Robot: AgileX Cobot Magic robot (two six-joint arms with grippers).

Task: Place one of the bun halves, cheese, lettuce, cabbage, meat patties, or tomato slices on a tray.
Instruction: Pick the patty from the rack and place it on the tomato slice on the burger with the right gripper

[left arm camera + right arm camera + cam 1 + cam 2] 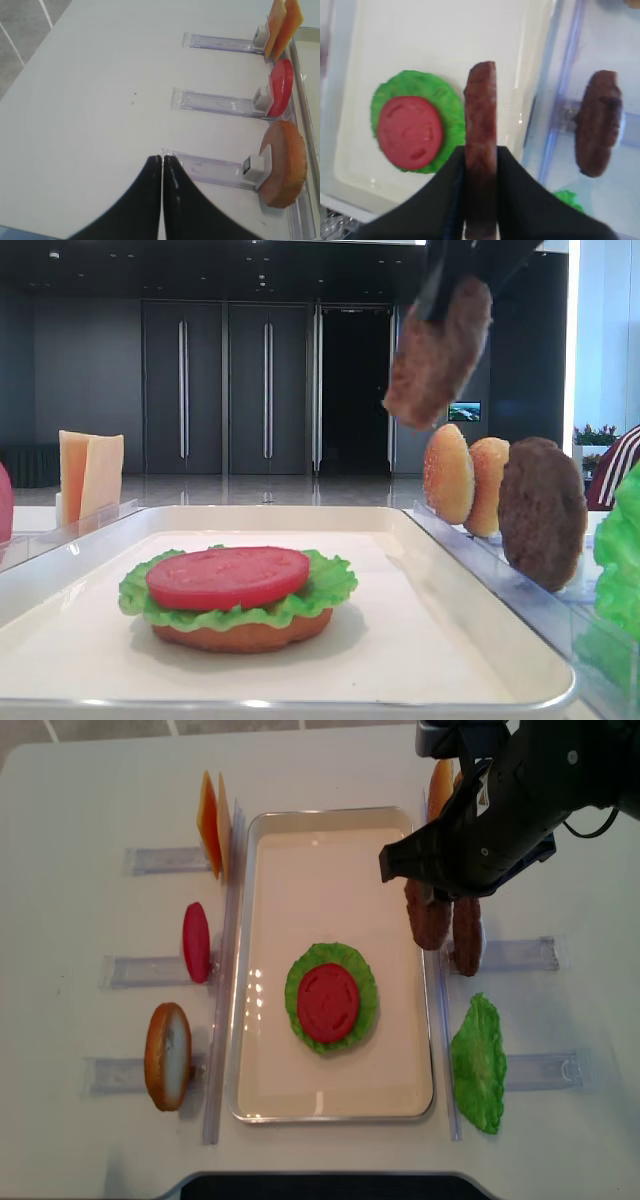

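Observation:
My right gripper is shut on a brown meat patty, held on edge. It hangs high over the right rim of the cream tray, as the meat patty shows in the exterior high view. On the tray lies a flat bun half with a lettuce leaf and a tomato slice stacked on it. Off to the left, my left gripper is shut on nothing, over the bare table by the end of a clear holder.
Clear holders flank the tray. Left side: cheese slices, a tomato slice, a bun half. Right side: domed buns, a second patty just beside the held one, and a lettuce leaf.

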